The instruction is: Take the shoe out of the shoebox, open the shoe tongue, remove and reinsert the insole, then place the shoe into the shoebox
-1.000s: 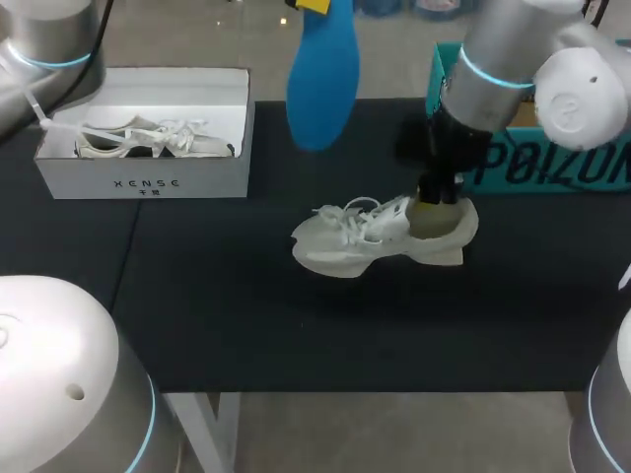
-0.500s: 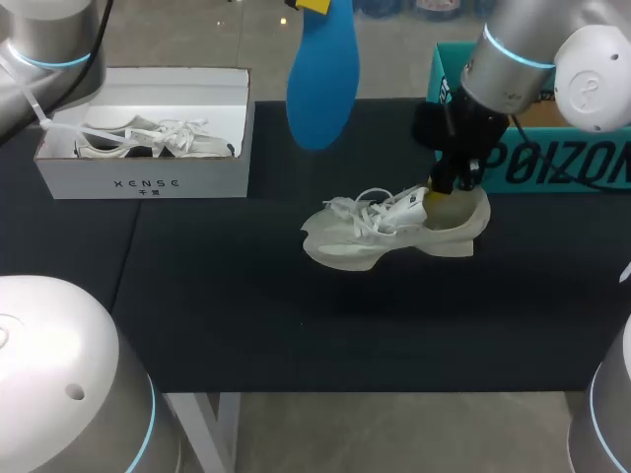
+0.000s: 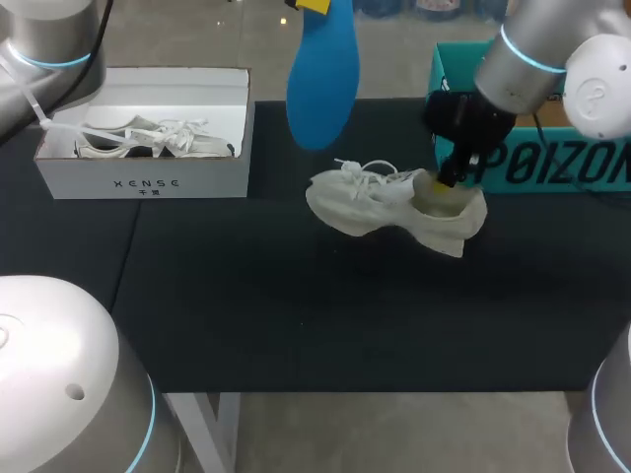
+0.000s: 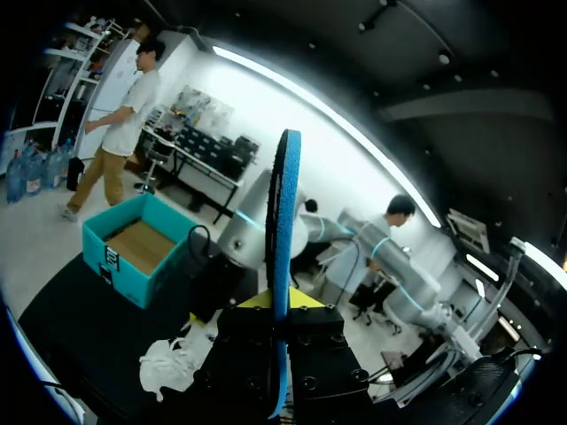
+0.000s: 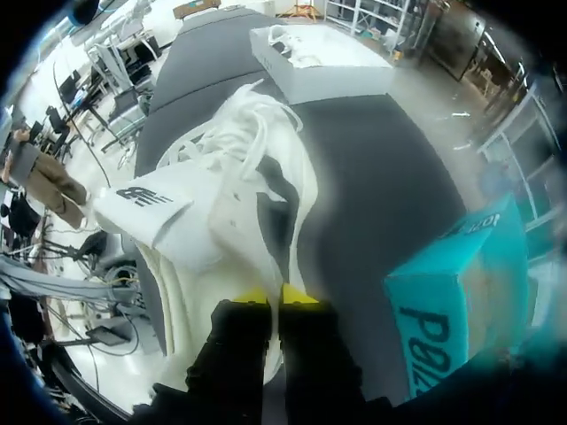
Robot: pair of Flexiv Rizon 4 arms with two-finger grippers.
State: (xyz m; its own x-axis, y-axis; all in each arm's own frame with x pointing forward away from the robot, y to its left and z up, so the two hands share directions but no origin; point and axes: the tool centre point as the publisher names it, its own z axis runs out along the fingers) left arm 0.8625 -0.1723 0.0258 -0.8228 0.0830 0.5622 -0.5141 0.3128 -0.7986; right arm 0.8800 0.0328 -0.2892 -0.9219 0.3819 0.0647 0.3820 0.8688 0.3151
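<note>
A white sneaker point(image 3: 394, 205) hangs tilted over the black table, toe toward the left and heel lower at the right. My right gripper point(image 3: 446, 183) is shut on the rim of its heel opening; the right wrist view shows the yellow tips point(image 5: 275, 297) pinching the sneaker's point(image 5: 226, 208) collar, tongue and laces ahead. My left gripper point(image 3: 314, 6) holds a blue insole point(image 3: 322, 77) high above the table's back edge, sticking out about level toward the front. In the left wrist view the insole point(image 4: 284, 230) stands edge-on between the shut fingers point(image 4: 280, 306), the sneaker point(image 4: 173, 367) far below.
An open white shoebox point(image 3: 146, 182) sits at the back left with another white shoe point(image 3: 148, 140) inside. A teal box point(image 3: 537, 158) stands at the back right, just behind my right arm. The black mat point(image 3: 296, 315) covers the whole table top.
My right gripper has carried the sneaker back and slightly right, tipping it so the toe rises. The left arm and insole have not moved.
</note>
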